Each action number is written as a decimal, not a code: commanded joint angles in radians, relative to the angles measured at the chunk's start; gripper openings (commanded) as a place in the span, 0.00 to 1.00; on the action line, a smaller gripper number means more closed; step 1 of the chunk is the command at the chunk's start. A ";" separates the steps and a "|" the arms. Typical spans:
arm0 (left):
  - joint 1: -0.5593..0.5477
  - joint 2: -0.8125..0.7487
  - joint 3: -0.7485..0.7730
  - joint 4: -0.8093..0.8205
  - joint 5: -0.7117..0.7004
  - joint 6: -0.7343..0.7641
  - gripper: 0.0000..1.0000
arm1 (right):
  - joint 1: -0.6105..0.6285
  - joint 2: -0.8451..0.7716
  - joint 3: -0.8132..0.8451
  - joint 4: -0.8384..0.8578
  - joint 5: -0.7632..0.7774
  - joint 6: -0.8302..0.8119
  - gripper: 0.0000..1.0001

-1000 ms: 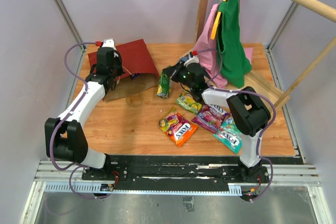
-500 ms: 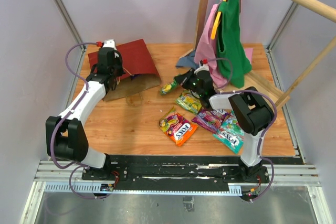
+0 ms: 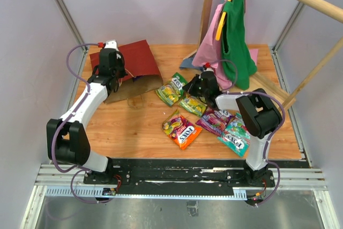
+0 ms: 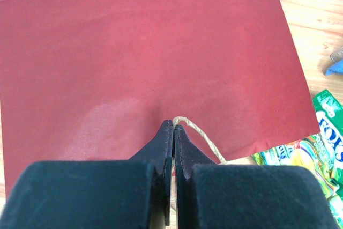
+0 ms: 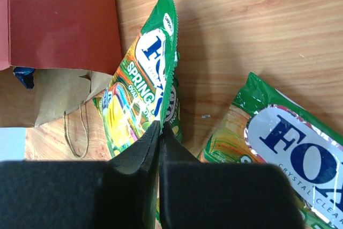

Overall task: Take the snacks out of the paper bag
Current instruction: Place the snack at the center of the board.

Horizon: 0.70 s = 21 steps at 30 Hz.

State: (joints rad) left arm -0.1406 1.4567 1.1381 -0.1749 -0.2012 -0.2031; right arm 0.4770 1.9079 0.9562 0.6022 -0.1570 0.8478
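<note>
Well, top view: left gripper [image 3: 121,73] holding paper bag [image 3: 136,60] at its mouth edge. Right gripper [image 3: 186,90] clamping green packet [image 3: 170,91] just outside bag, other snacks [image 3: 182,130] lying nearby.

Left wrist: jaws pressing together on twine handle [image 4: 199,133].

Right wrist: packet reading "FOX'S", "SPRING". Neighbour packet [image 5: 284,138] showing "FOX", "CRYSTAL CLEAR".

Advising: release packet beside others, well apart from bag mouth.

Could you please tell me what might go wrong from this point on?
1. The left fingers pinch only the thin twine handle of the paper bag; the twine could slip out or tear, letting the bag sag shut.
2. The right fingers hold the green packet by one edge, right beside the bag mouth; the glossy film may slide free.
</note>
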 commanded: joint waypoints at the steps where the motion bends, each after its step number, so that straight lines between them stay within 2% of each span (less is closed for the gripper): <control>1: 0.012 -0.024 0.018 0.012 -0.018 0.002 0.00 | -0.011 -0.009 0.059 -0.068 0.035 -0.048 0.01; 3: 0.012 -0.027 0.016 0.014 -0.017 0.002 0.01 | -0.009 -0.020 0.075 -0.087 0.035 -0.068 0.10; 6: 0.012 -0.028 0.016 0.017 -0.011 0.002 0.01 | -0.004 -0.046 0.086 -0.130 0.035 -0.112 0.40; 12: 0.012 -0.030 0.016 0.023 0.010 0.001 0.00 | 0.078 -0.150 0.109 -0.223 0.174 -0.294 0.78; 13: 0.012 -0.029 0.016 0.023 0.013 0.002 0.01 | 0.105 -0.165 0.121 -0.235 0.213 -0.340 0.93; 14: 0.012 -0.031 0.016 0.023 0.017 0.002 0.01 | 0.132 -0.179 0.134 -0.248 0.249 -0.397 0.99; 17: 0.012 -0.037 0.014 0.027 0.042 0.009 0.01 | 0.214 -0.188 0.186 -0.242 0.285 -0.582 0.98; 19: 0.012 -0.044 0.008 0.035 0.075 0.015 0.00 | 0.244 -0.163 0.232 -0.222 0.196 -0.668 1.00; 21: 0.012 -0.055 0.000 0.041 0.117 0.025 0.01 | 0.248 -0.123 0.297 -0.199 0.004 -0.722 0.96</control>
State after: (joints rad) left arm -0.1398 1.4483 1.1381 -0.1745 -0.1535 -0.2016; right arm 0.6945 1.7485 1.1538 0.3729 0.0463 0.3683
